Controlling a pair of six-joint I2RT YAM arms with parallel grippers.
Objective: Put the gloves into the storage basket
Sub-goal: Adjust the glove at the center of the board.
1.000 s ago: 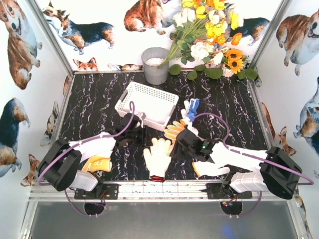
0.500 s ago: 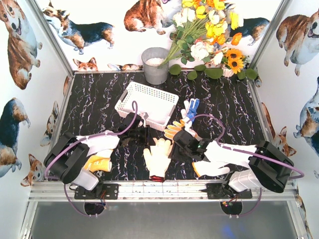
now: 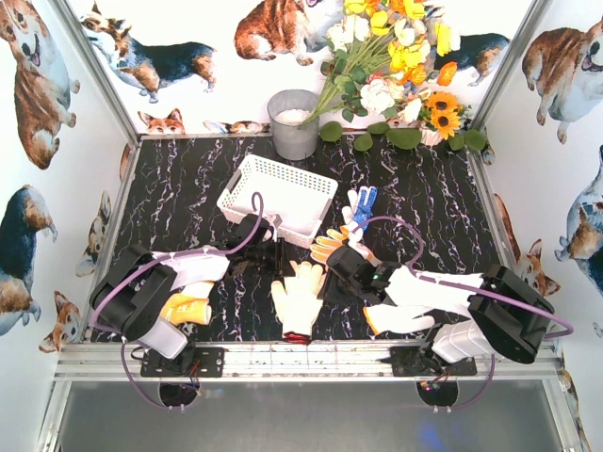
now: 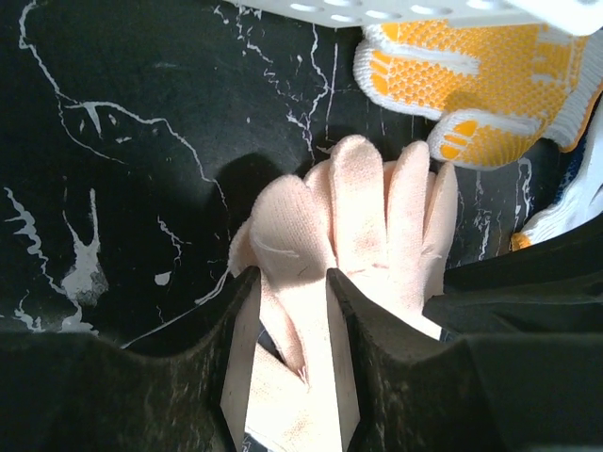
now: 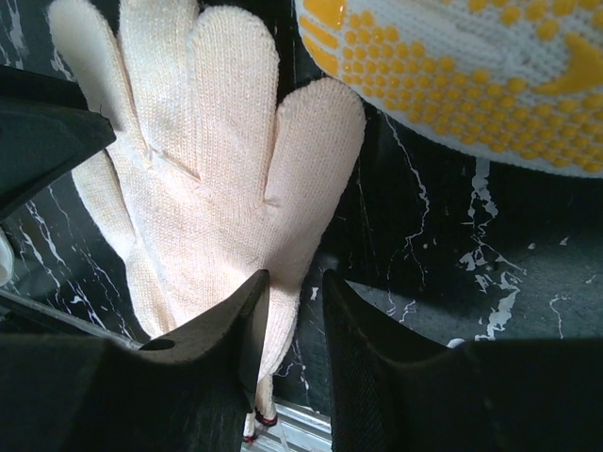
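A cream glove with a red cuff (image 3: 300,297) lies flat at the front middle of the table. My left gripper (image 3: 281,259) (image 4: 290,278) is partly open over the cream glove (image 4: 363,217) near its fingers. My right gripper (image 3: 332,281) (image 5: 295,282) stands narrowly open over the cream glove's (image 5: 207,141) right edge, with table showing beside the fabric. An orange-dotted glove (image 3: 332,243) (image 4: 480,85) (image 5: 471,75) and a white-and-blue glove (image 3: 361,205) lie just behind. The white storage basket (image 3: 278,198) stands beyond them.
A yellow glove (image 3: 184,308) lies partly under my left arm, and a white glove with an orange cuff (image 3: 396,320) under my right arm. A grey metal bucket (image 3: 294,122) and a bunch of flowers (image 3: 396,66) stand along the back wall.
Both grippers have narrowed over the cream glove. The left arm has shifted slightly right. The glove has stayed in place.
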